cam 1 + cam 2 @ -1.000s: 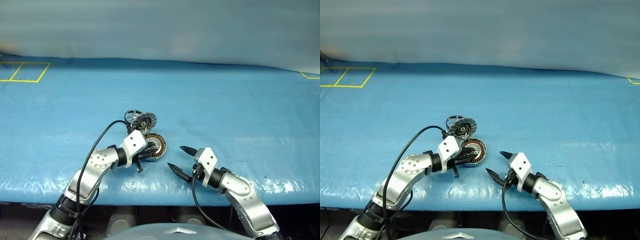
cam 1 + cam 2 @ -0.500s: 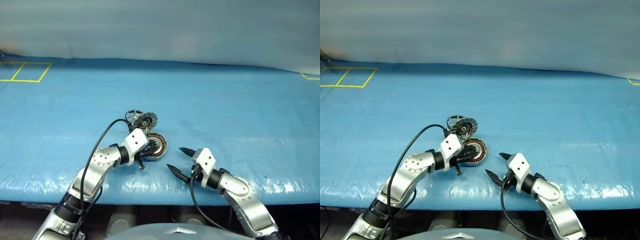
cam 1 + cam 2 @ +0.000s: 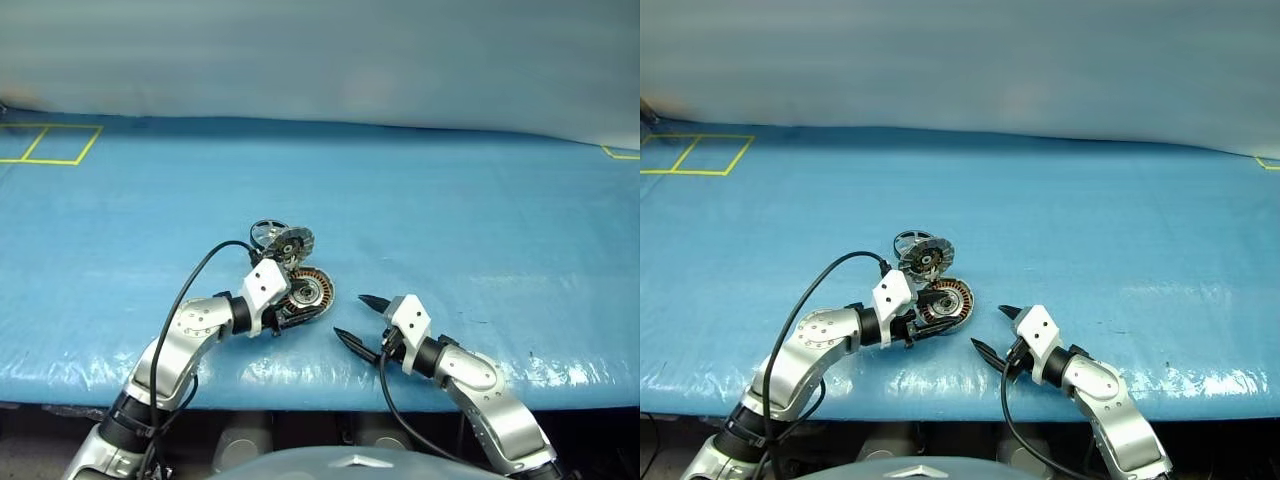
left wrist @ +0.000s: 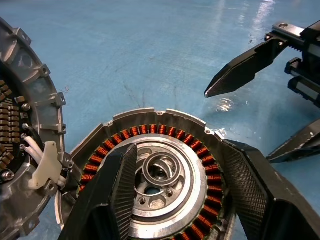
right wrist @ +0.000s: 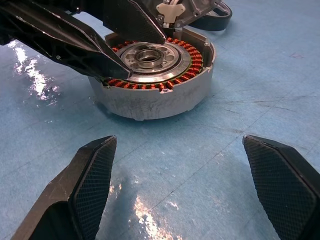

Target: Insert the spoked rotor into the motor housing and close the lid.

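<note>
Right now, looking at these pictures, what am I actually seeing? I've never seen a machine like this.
A two-armed humanoid robot works over a blue table. Two pictures come from cameras in its head, looking down; the other two from cameras on each wrist.

On the table lies a motor housing, a round metal cup ringed with copper windings. Leaning behind it is the lid, with a dark spoked rotor beyond.

The left gripper has its two black fingers open, one over the housing's centre and one at its rim, gripping nothing. The right gripper waits nearby, wide open and empty.
</note>
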Robot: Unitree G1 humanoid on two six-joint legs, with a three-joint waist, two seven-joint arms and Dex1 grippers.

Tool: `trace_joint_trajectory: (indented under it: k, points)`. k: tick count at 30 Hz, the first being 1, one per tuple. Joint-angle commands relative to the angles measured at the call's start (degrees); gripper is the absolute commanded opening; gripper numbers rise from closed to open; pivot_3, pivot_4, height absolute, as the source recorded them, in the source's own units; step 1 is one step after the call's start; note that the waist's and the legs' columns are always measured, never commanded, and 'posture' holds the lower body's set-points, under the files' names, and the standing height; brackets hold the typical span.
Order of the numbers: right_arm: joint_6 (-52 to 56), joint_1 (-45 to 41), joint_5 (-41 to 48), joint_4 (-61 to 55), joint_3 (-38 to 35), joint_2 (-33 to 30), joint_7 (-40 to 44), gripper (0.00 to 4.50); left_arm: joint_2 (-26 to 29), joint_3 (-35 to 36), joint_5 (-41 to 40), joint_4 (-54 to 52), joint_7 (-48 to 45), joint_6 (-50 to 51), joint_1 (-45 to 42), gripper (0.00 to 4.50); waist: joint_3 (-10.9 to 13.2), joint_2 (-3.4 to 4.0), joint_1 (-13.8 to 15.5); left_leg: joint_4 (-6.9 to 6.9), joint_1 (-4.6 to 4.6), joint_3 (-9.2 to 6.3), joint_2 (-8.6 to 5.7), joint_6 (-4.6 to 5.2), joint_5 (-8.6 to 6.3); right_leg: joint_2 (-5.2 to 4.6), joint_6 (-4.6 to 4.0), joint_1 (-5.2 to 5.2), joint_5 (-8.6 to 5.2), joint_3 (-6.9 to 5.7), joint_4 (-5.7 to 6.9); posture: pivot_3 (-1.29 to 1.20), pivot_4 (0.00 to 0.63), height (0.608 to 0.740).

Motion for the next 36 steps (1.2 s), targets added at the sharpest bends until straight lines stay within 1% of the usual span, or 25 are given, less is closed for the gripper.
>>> trace_joint_trajectory:
  k: [1, 4, 5, 6, 9, 13, 16, 19, 22, 25, 28, 31, 32, 33, 36]
  points:
    - [0.3, 0.2, 0.4, -2.9, -0.2, -0.1, 0.1, 4.26, 1.0, 2.5, -3.6, -5.6, -1.5, 0.3, 1.2, 1.58, 0.0, 0.00, 0.0, 0.00, 0.00, 0.00, 0.03, 0.00, 0.00, -0.03, 0.00, 0.00, 0.00, 0.00, 0.00, 0.00, 0.150, 0.740]
    - [0.6, 0.2, 0.4, -3.2, -0.3, -0.1, 0.0, 4.26, 1.5, 4.4, -5.0, -8.1, -0.8, 0.0, 2.7, 0.59, 0.0, 0.00, 0.0, 0.01, 0.00, 0.01, 0.05, 0.01, -0.01, -0.05, 0.00, 0.00, 0.00, 0.01, -0.01, 0.00, 0.150, 0.740]
    - [0.8, 0.1, 0.4, -3.3, -0.4, -0.1, 0.0, 4.26, 1.4, 5.4, -5.7, -8.8, -0.4, -0.3, 3.3, 0.19, 0.0, 0.00, 0.0, 0.01, -0.01, 0.00, 0.05, 0.01, -0.01, -0.05, 0.00, 0.00, 0.00, 0.01, -0.02, 0.00, 0.150, 0.740]
    - [1.0, 0.0, 0.5, -3.4, -0.5, -0.1, -0.1, 4.26, 1.0, 6.3, -6.4, -9.2, 0.3, 0.0, 3.9, 0.02, 0.0, 0.01, -0.1, 0.00, -0.01, 0.01, 0.05, 0.02, -0.01, -0.05, 0.00, 0.00, 0.00, 0.01, -0.02, 0.00, 0.150, 0.740]
    - [1.3, -0.6, 0.5, -3.8, -0.9, 0.0, -0.4, 4.26, 0.7, 8.1, -7.7, -9.9, 1.3, -0.6, 5.6, 0.02, 0.0, 0.00, 0.0, 0.00, -0.01, 0.00, 0.10, 0.02, -0.01, -0.04, 0.00, -0.01, 0.00, 0.00, -0.02, 0.00, 0.150, 0.740]
    - [3.3, -2.6, 0.5, -5.6, -2.1, 1.6, -3.9, 4.26, 2.0, 10.2, -7.6, -11.0, 0.1, -5.0, 10.7, 0.02, 0.0, 0.00, -0.2, -0.01, -0.02, 0.05, 0.10, 0.02, -0.02, -0.04, 0.00, -0.06, 0.00, 0.04, -0.03, 0.00, 0.150, 0.740]
    - [9.8, -5.2, 1.6, -8.9, -3.0, 3.3, -7.3, 4.26, 2.1, 11.6, -7.0, -11.1, 0.3, -8.1, 15.4, 0.02, 0.0, 0.02, -0.1, -0.02, -0.05, 0.05, 0.14, 0.02, -0.02, -0.04, 0.00, -0.10, 0.00, 0.04, -0.02, 0.00, 0.150, 0.740]
    - [16.6, -7.8, 4.4, -11.7, -3.3, 4.4, -8.6, 4.26, 0.0, 13.1, -6.0, -10.2, 2.6, -12.1, 18.5, 0.02, 0.0, 0.02, 0.0, -0.01, -0.06, 0.04, 0.18, 0.02, -0.02, -0.06, -0.01, -0.11, 0.00, 0.04, -0.02, 0.00, 0.150, 0.740]
    - [23.0, -11.0, 3.7, -14.6, -1.4, 4.5, -10.3, 3.64, -1.8, 13.9, -5.9, -8.6, 3.3, -16.1, 21.3, 0.00, 0.0, 0.01, 0.2, -0.01, -0.12, 0.04, 0.20, 0.04, -0.03, -0.14, -0.01, -0.15, 0.00, 0.05, -0.06, 0.00, 0.150, 0.740]
    - [29.0, -14.2, 0.8, -16.6, 2.2, 3.1, -11.9, 2.63, -3.1, 14.5, -4.1, -7.3, 5.2, -19.4, 23.2, 0.00, 0.0, 0.02, 0.2, -0.03, -0.18, 0.06, 0.18, 0.04, -0.03, -0.16, 0.00, -0.22, 0.00, 0.05, -0.07, 0.00, 0.150, 0.740]
    - [33.8, -17.2, 0.1, -18.4, 6.2, 3.3, -12.5, 1.65, -5.3, 15.3, -3.5, -4.9, 7.0, -23.4, 24.5, 0.00, 0.0, 0.01, 0.2, -0.06, -0.21, 0.07, 0.15, 0.05, -0.03, -0.13, -0.01, -0.30, 0.00, 0.04, -0.07, 0.00, 0.150, 0.740]
    - [37.6, -19.4, 0.2, -19.6, 9.1, 4.0, -13.0, 0.70, -5.3, 14.8, -2.2, -2.7, 6.2, -26.0, 25.8, 0.00, 0.0, 0.01, 0.0, -0.08, -0.24, 0.08, 0.09, 0.04, -0.03, -0.08, -0.01, -0.34, 0.00, 0.04, -0.07, 0.00, 0.150, 0.740]
    - [38.7, -19.9, 0.3, -19.8, 9.7, 4.2, -13.2, 0.30, -5.1, 14.5, -2.1, -2.3, 5.9, -26.5, 26.0, 0.00, 0.0, 0.02, 0.0, -0.08, -0.24, 0.08, 0.09, 0.04, -0.03, -0.07, -0.01, -0.35, 0.00, 0.04, -0.07, 0.00, 0.150, 0.740]
    - [39.9, -20.5, 0.4, -20.2, 10.3, 4.5, -13.4, 0.05, -5.0, 14.3, -2.0, -2.0, 5.9, -26.6, 26.3, 0.00, 0.0, 0.01, -0.1, -0.09, -0.24, 0.08, 0.10, 0.05, -0.04, -0.08, -0.01, -0.35, -0.01, 0.04, -0.07, 0.00, 0.150, 0.740]
    - [42.9, -22.2, 1.1, -21.1, 11.9, 5.5, -13.6, 0.01, -4.8, 14.0, -1.6, -1.5, 5.9, -27.0, 26.7, 0.00, 0.0, 0.01, -0.1, -0.08, -0.24, 0.07, 0.13, 0.05, -0.04, -0.11, -0.01, -0.35, -0.01, 0.03, -0.09, 0.00, 0.150, 0.740]
